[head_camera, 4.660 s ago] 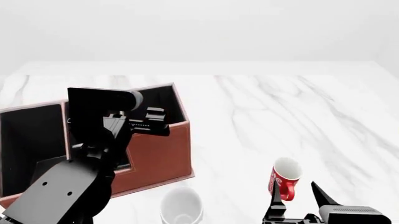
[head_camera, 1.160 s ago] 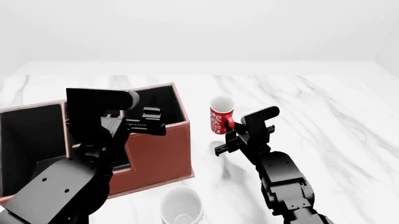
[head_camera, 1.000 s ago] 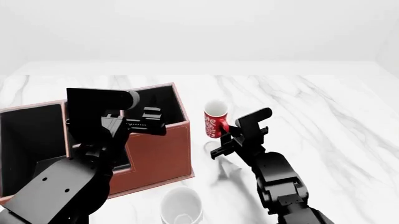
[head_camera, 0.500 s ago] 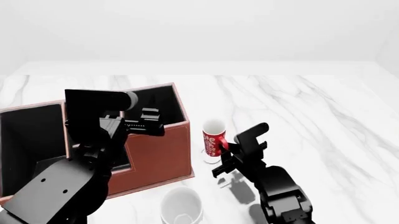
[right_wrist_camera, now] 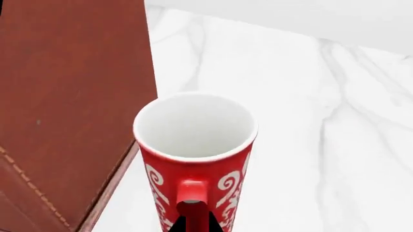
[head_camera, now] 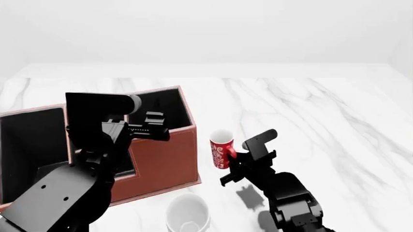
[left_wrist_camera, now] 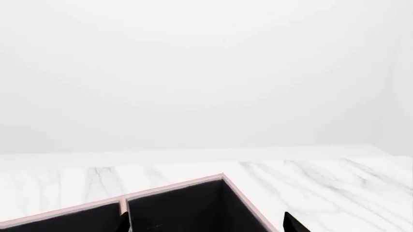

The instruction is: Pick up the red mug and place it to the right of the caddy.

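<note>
Red mug (right_wrist_camera: 195,164) upright, handle twd cam, just beside caddy (right_wrist_camera: 71,96) wall

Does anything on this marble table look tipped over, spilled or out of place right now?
Nothing stands out. The small red mug with white script stands upright and empty just right of the reddish-brown leather-look caddy, with the right claw at its handle. The plain white mug nearer the robot is upright too.

bright, even light | soft shadows | sharp renders, no blur
</note>
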Motion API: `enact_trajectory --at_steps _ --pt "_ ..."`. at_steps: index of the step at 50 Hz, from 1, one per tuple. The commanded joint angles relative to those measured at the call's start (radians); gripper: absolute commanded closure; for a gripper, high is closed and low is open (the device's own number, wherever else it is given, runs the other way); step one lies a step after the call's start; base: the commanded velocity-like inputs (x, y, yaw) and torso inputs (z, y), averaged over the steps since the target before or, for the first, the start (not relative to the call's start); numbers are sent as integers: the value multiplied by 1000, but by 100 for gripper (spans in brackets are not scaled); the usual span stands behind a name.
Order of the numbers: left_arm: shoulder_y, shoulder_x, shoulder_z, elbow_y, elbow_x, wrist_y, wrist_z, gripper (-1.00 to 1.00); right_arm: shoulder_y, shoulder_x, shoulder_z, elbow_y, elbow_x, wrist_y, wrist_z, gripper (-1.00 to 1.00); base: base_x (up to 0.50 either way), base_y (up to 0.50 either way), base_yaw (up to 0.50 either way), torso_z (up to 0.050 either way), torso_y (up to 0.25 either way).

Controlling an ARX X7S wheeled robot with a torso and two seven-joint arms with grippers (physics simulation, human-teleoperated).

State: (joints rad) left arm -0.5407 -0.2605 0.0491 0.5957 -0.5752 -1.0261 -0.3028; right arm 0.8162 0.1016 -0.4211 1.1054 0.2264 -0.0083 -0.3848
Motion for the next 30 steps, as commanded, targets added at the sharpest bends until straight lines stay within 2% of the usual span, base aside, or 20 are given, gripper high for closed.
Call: enact_trajectory --at_steps 1,3,4,9,30 --pt "-3 -3 2 2 -7 -1 -7 -100 30 -19 2 80 -25 -8 0 100 0 0 0 0 0" --pt "-2 -3 2 1 -8 2 -7 -100 22 -17 -1 62 -23 5 -6 100 0 0 0 0 0" --pt "-1 -4 3 0 -8 2 -7 -100 21 -17 -4 61 -25 8 -3 -100 0 0 0 0 0" --pt "0 -7 1 0 -11 4 -10 -100 14 -12 -5 32 -20 26 0 -100 0 0 0 0 0" --pt "16 -14 3 -7 -17 25 -13 -100 -232 152 44 -554 86 318 41 -100 0 0 0 0 0"
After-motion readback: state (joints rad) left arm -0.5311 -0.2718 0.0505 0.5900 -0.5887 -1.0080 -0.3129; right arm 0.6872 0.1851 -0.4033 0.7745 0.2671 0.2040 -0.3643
